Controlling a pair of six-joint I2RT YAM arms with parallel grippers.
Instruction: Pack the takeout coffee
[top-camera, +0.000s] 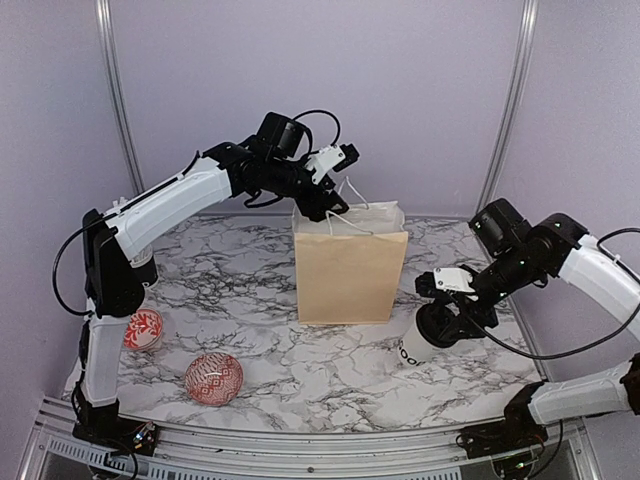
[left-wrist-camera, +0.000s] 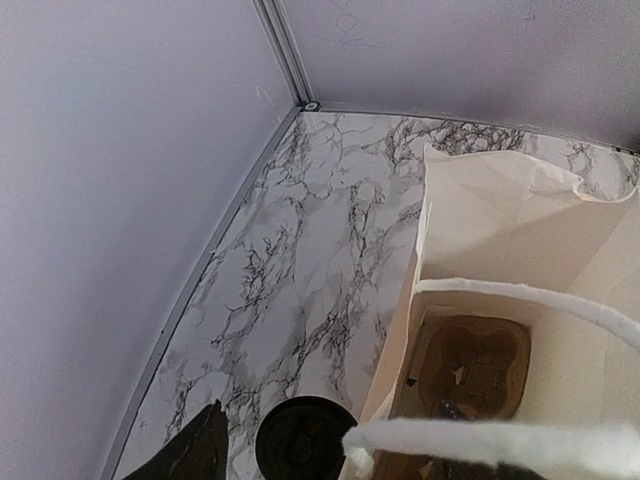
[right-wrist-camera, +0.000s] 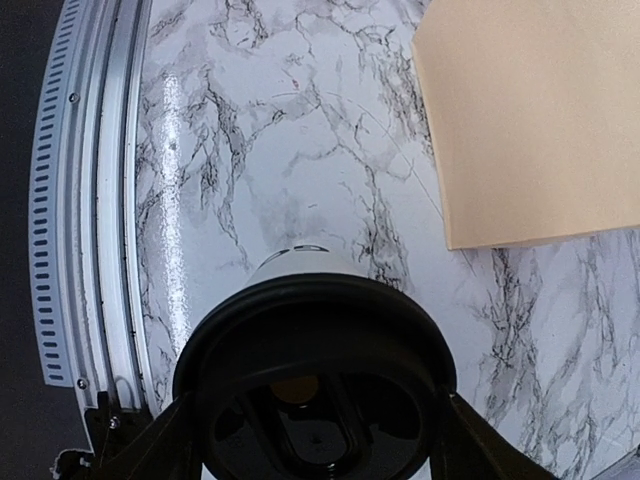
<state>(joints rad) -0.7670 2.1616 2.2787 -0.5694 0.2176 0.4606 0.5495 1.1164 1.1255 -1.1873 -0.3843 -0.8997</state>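
L arm stretched up and fwd from its base, elbow high, wrist bent down over the top of the paper bag. Left claw sat at the bag's mouth by the white handles. In the wrist view one dark finger showed far to the lower left and a handle strip lay across the bottom. The claw's jaws looked open; can't tell if they touched the handle.

R arm reached in low from the right, forearm angled down toward the table. Right claw was clamped on a white cup near its black lid, one finger on each side. The cup was tilted, base pointing lower left, just right of the bag's near corner. Can't tell if the base touched the table.

The brown carrier lay at the bottom of the bag. A second black lid stood on the table just outside the bag's wall.

Table was white marble w/ dark veins, with a metal rail along the near edge. Plain pale walls w/ metal posts stood behind. Two red-and-white bowls sat near the L arm's base, well apart from the bag.
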